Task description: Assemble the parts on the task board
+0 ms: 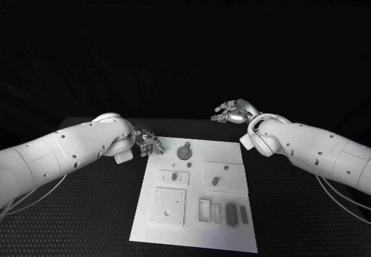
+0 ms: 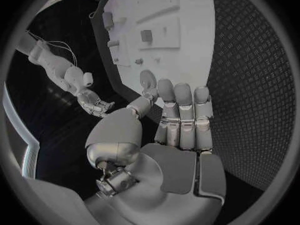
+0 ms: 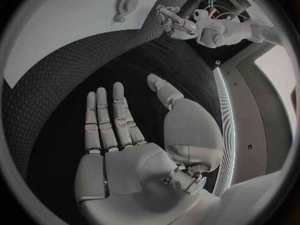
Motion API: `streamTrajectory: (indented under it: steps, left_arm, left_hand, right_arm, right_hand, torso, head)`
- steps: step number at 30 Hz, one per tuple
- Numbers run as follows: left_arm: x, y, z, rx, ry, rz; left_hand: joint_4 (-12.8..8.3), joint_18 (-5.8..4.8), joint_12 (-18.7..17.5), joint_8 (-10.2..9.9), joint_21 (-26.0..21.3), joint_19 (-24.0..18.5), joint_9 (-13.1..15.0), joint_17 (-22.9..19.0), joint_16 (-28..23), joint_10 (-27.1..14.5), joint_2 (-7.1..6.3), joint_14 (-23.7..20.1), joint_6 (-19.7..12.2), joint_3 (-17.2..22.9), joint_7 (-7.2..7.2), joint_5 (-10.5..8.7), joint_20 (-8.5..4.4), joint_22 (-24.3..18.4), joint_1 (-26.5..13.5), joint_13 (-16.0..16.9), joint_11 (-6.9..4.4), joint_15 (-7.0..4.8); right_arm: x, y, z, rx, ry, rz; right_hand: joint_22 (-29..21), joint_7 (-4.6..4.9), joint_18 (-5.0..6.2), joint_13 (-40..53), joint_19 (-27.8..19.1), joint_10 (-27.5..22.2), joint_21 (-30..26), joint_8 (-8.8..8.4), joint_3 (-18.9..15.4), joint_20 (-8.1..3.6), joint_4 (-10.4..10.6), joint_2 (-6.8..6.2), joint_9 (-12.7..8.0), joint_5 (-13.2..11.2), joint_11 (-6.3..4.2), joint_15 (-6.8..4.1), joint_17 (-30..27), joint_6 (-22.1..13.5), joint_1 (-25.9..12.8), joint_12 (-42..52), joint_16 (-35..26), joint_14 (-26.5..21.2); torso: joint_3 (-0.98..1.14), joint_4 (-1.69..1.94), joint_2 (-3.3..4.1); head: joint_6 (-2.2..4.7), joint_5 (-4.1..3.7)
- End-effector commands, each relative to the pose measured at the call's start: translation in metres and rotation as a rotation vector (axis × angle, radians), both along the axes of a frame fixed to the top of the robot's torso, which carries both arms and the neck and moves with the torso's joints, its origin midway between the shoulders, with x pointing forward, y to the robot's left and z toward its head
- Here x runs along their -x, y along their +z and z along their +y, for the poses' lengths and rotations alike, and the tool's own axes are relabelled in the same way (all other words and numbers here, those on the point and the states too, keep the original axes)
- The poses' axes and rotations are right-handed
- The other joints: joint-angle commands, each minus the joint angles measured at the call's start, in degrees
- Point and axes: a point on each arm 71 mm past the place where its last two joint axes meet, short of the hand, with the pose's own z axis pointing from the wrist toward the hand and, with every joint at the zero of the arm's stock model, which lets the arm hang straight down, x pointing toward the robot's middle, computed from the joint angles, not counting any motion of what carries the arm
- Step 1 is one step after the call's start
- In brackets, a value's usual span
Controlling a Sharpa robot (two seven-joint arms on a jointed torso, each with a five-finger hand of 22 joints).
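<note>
White task board (image 1: pixel 232 230) lies mid-table with grey parts (image 1: pixel 232 212) loose on it, none held: left hand (image 1: pixel 148 143) mostly closed at its far left corner, right hand (image 1: pixel 232 112) spread off its far edge; likely next, reach for the small part by the slotted block.

Left robot hand (image 1: pixel 148 143) and right robot hand (image 1: pixel 232 112) both empty, left mostly closed, right with fingers extended and apart.

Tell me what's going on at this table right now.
Neither hand holds anything. The left hand hovers mostly closed at the far left corner of the white task board, close to the round grey gear-like part. The right hand is open, beyond the board's far right corner. The other grey parts lie untouched on the board.
</note>
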Motion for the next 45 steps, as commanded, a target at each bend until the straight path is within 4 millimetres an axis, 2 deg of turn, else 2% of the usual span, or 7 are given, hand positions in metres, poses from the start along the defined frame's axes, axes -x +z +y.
streamTrajectory:
  steps: [1,7,9,12,20,35,45]
  left_arm:
    - [0.008,0.003,-0.002,0.027,0.024,-0.028]
    - [0.026,0.004,-0.005,-0.002,-0.012,-0.074]
    - [0.031,0.003,-0.009,-0.004,-0.023,-0.079]
    - [0.040,-0.003,-0.012,-0.021,-0.047,-0.084]
    - [0.055,-0.018,-0.022,-0.074,-0.100,-0.105]
    - [0.064,-0.038,-0.025,-0.116,-0.122,-0.121]
    - [0.065,-0.044,-0.030,-0.141,-0.143,-0.128]
  left_hand:
    - [-0.1,-0.06,0.3,0.4,0.2,0.5,0.3,0.1,0.3,0.6,-0.74,0.6,3.2,0.5,-2.83,0.71,-4.24,0.8,0.1,0.1,-0.19,-0.12]
    - [-0.3,-0.08,0.2,0.6,0.3,1.1,0.0,0.1,0.4,1.1,-1.53,1.1,3.9,1.1,-3.04,2.67,-4.49,0.9,-0.1,0.2,-0.38,-0.30]
    - [-0.4,-0.08,0.2,0.6,0.3,1.3,0.0,0.1,0.4,1.3,-1.70,1.3,4.0,1.1,-3.09,2.84,-4.54,0.9,-0.1,0.3,-0.42,-0.33]
    - [-0.4,-0.06,0.2,0.6,0.4,1.5,-0.1,0.1,0.5,1.6,-1.92,1.6,4.2,1.2,-3.16,2.90,-4.63,1.0,-0.2,0.3,-0.50,-0.40]
    - [-0.2,0.09,1.1,1.4,1.1,3.0,-0.3,0.6,1.6,3.1,-2.58,3.2,6.0,1.2,-3.86,3.64,-5.15,1.2,-0.6,0.9,-1.18,-0.99]
    - [-0.3,0.10,2.6,2.3,2.0,3.5,-0.3,1.3,3.1,3.3,-2.71,3.6,6.9,1.2,-4.32,4.85,-5.59,1.3,-1.1,2.0,-1.64,-1.45]
    - [-0.3,0.10,3.3,2.7,2.5,3.7,-0.3,1.6,3.7,3.4,-2.68,3.7,7.2,1.1,-4.49,5.47,-5.76,1.3,-1.5,2.4,-1.81,-1.60]
  right_arm:
    - [0.000,-0.001,0.003,-0.001,0.023,0.013]
    - [0.000,-0.001,0.005,0.000,0.027,0.015]
    - [0.000,-0.001,0.004,0.001,0.027,0.015]
    - [0.000,-0.002,0.005,0.001,0.028,0.015]
    - [0.000,-0.002,0.007,0.001,0.034,0.017]
    - [0.001,-0.002,0.006,0.003,0.034,0.017]
    - [0.001,-0.003,0.007,0.003,0.036,0.018]
  right_hand:
    - [0.1,1.49,-0.04,-0.1,-0.4,-10.7,-0.2,0.38,-0.2,0.04,0.0,0.31,-0.1,0.3,5.42,0.04,-0.1,0.6,0.0,0.3,0.2,-0.6]
    - [0.2,1.46,-0.09,-0.5,-0.6,-11.0,-0.5,0.40,-0.1,0.10,0.1,0.34,-0.2,0.4,5.51,0.14,-0.3,0.5,0.1,0.3,0.2,-0.9]
    - [0.2,1.46,-0.10,-0.5,-0.6,-11.0,-0.5,0.39,-0.1,0.10,0.1,0.33,-0.2,0.4,5.53,0.16,-0.4,0.5,0.1,0.3,0.2,-0.9]
    - [0.2,1.47,-0.10,-0.6,-0.7,-11.0,-0.5,0.39,-0.1,0.11,0.1,0.34,-0.2,0.4,5.54,0.17,-0.4,0.5,0.1,0.3,0.2,-1.0]
    - [0.3,1.48,-0.11,-0.7,-0.7,-11.1,-0.6,0.40,-0.1,0.13,0.1,0.36,-0.3,0.6,5.57,0.21,-0.5,0.5,0.1,0.3,0.2,-1.0]
    - [0.4,1.49,-0.11,-0.9,-0.7,-11.1,-0.7,0.41,-0.1,0.15,0.2,0.37,-0.3,0.8,5.59,0.23,-0.6,0.4,0.1,0.4,0.2,-1.1]
    - [0.5,1.50,-0.11,-1.0,-0.8,-11.1,-0.8,0.42,-0.2,0.17,0.2,0.39,-0.4,0.8,5.61,0.24,-0.6,0.4,0.1,0.4,0.3,-1.1]
  torso:
    - [0.00,0.52,-0.40]
    - [-0.04,0.81,-0.70]
    - [-0.02,0.68,-0.57]
    - [-0.04,0.80,-0.64]
    - [0.04,0.69,-0.55]
    - [0.03,0.54,-0.46]
    - [-0.01,0.64,-0.49]
  head:
    - [-0.23,-0.15]
    - [-0.67,-0.46]
    - [-0.63,-0.37]
    - [-0.80,-0.43]
    - [-1.04,-0.21]
    - [-1.57,-0.14]
    - [-1.81,-0.31]
